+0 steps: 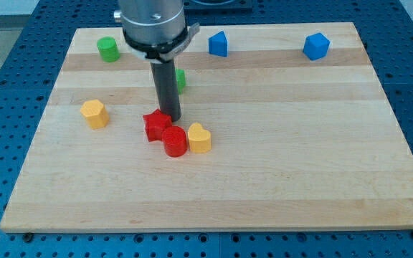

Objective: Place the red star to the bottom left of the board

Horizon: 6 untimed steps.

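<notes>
The red star (155,126) lies left of the board's middle. My tip (172,117) stands at its upper right edge, touching or nearly touching it. A red cylinder (175,141) sits right against the star's lower right side, and a yellow heart-shaped block (199,137) touches the cylinder on its right. The rod (167,86) comes down from the arm's grey flange (153,25) at the view's top.
A yellow block (94,113) lies to the view's left of the star. A green cylinder (108,49) is at the top left, a green block (181,79) shows partly behind the rod. Two blue blocks (219,44) (316,46) lie along the top edge. The wooden board (300,165) rests on a blue perforated table.
</notes>
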Each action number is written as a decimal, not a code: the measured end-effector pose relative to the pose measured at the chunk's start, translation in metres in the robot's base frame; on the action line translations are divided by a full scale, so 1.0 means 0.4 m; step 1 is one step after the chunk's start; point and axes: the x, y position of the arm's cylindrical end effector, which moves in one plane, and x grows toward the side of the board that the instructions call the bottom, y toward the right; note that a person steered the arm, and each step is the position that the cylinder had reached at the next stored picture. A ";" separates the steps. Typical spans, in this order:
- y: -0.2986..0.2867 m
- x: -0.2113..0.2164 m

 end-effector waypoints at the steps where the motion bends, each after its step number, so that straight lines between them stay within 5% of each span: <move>1: -0.043 0.048; 6: -0.226 0.241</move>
